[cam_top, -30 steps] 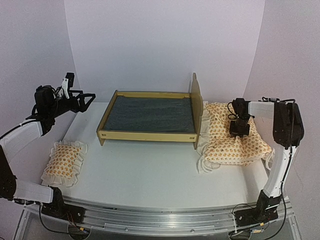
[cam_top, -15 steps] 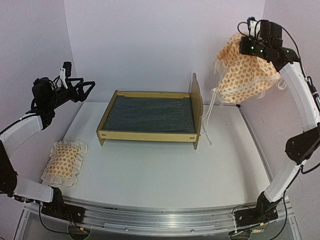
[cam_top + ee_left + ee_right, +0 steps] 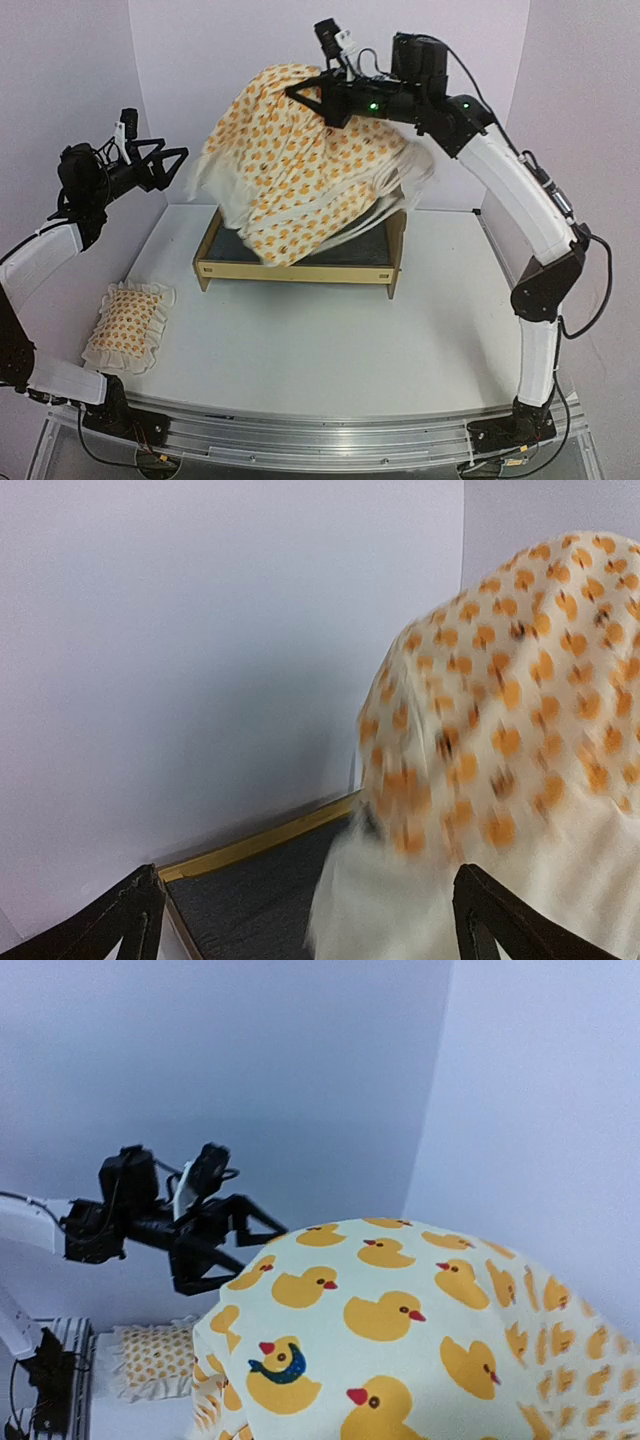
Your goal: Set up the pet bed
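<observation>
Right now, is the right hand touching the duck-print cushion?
Touching. The top view shows the right hand shut on the cushion, which hangs from it above the bed.

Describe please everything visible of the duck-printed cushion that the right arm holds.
The cushion is soft cream fabric printed with orange-yellow ducks, one duck with a dark blue patch, with a pale ruffled edge. The right gripper, shut on its top, holds it in the air over the pet bed, draped and motion-blurred. Whether its lower edge touches the bed is unclear.
</observation>
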